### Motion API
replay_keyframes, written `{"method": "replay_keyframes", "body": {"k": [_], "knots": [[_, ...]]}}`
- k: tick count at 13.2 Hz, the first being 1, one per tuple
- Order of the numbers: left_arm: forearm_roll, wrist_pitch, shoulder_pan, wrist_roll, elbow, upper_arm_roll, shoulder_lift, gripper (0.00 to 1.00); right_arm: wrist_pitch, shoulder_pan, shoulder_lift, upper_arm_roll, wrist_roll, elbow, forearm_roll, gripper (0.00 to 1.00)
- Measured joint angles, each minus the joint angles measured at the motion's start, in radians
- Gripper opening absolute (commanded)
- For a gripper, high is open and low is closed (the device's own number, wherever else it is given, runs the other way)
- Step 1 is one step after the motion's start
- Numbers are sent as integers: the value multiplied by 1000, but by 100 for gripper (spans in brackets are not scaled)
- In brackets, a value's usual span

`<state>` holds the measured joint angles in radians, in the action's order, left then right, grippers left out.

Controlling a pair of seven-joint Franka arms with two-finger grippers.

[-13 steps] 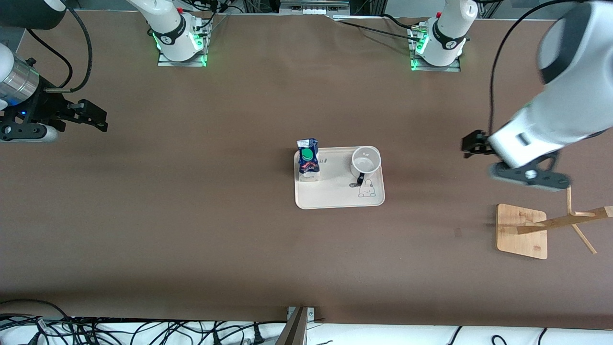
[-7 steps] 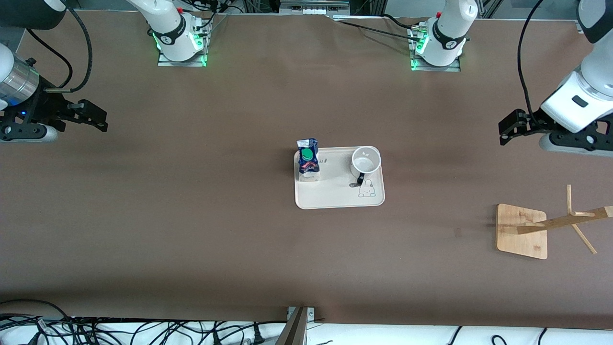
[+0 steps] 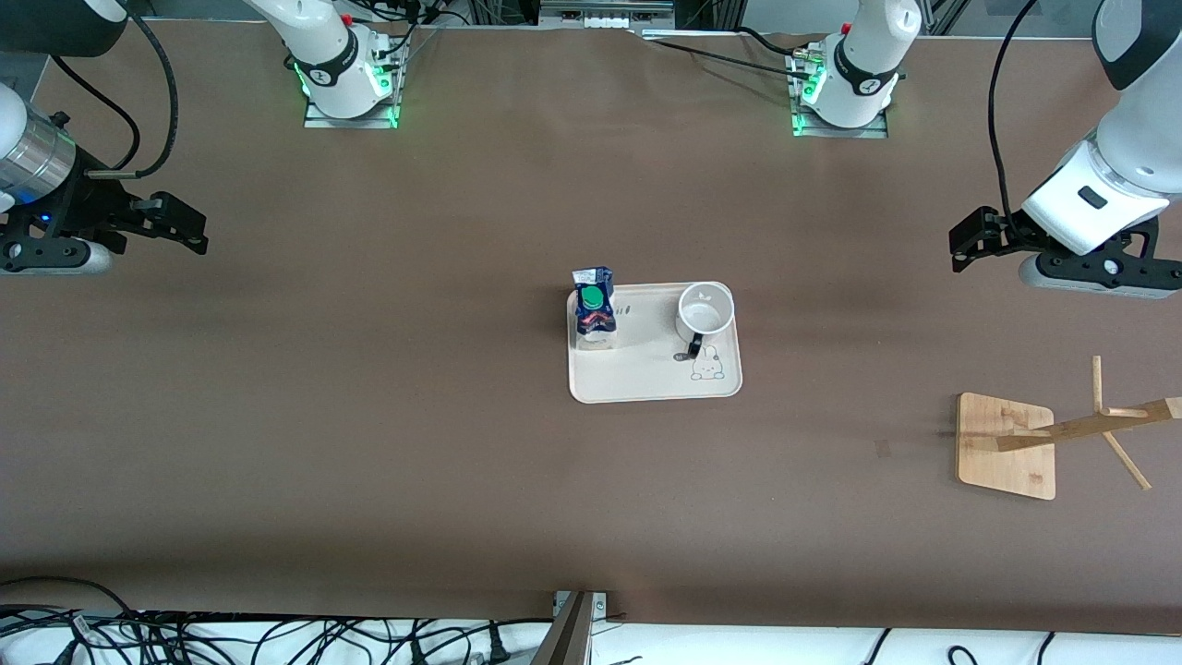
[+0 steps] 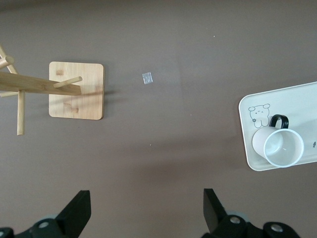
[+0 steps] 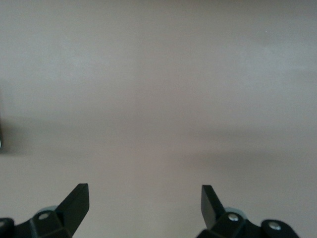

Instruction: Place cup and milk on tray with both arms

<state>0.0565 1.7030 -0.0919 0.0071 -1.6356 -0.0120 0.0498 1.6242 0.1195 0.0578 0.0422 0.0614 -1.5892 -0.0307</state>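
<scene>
A: Left end effector (image 3: pixel 960 249) hangs over bare table (image 3: pixel 369 443) toward the left arm's end, fingers (image 4: pixel 79 210) spread wide, nothing between them. Right end effector (image 3: pixel 180 224) the same over the right arm's end of the table, fingers (image 5: pixel 77 201) spread, empty.

B: We note both well apart from the tray (image 3: pixel 646 383). Contents?

A: Tray sits mid-table. The milk (image 3: pixel 594 309) stands upright in the tray corner toward the right arm's end, green cap up. The cup (image 3: pixel 705 311) stands upright in the corner toward the left arm's end, mouth open and looking empty, handle turned toward the front camera, just above the bunny drawing (image 3: pixel 706 368). Both rest inside the rim.

B: So we judge placement done; the step in hand is parking the arms.

A: Agreed. To do it well, we would keep both end effectors high and spread, away from the tray, and the left one off the wooden rack (image 3: pixel 1034 443) standing nearer the front camera.
</scene>
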Motion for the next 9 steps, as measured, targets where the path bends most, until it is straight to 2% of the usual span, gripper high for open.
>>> {"method": "replay_keyframes", "body": {"k": [9], "knots": [[0,0,-2,0,9,-2,9,100,0,0,0,0,0,0,0,100]]}}
